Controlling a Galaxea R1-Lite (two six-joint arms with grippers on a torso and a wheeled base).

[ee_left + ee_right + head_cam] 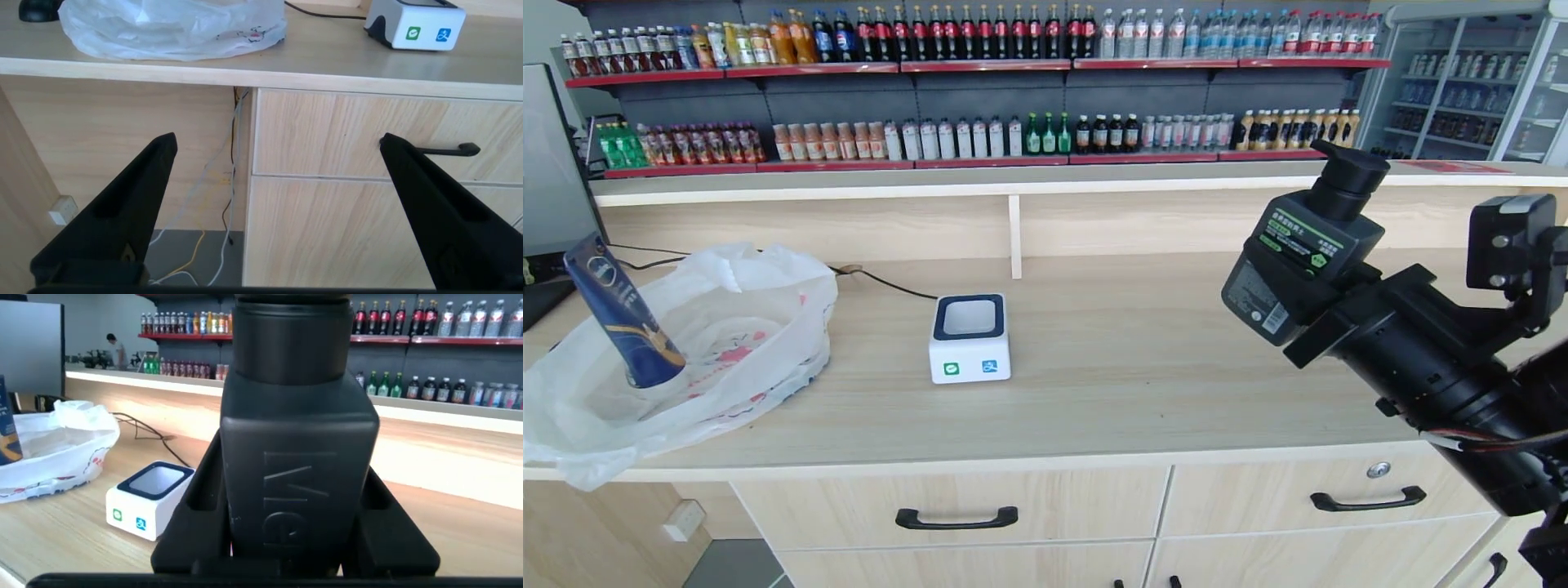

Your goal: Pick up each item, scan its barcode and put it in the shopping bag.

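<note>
Wood drawers with black handles sit in front, under a light wood counter. The left gripper hangs low before the drawers, its jaws spread wide with nothing in them. A white scanner stands in the middle of the counter. To its left lies a thin open shopping bag with a blue tube leaning inside. At the right, the right gripper pinches a black bottle above the counter. Far back, shelves hold rows of drinks beside a glass fridge.
</note>
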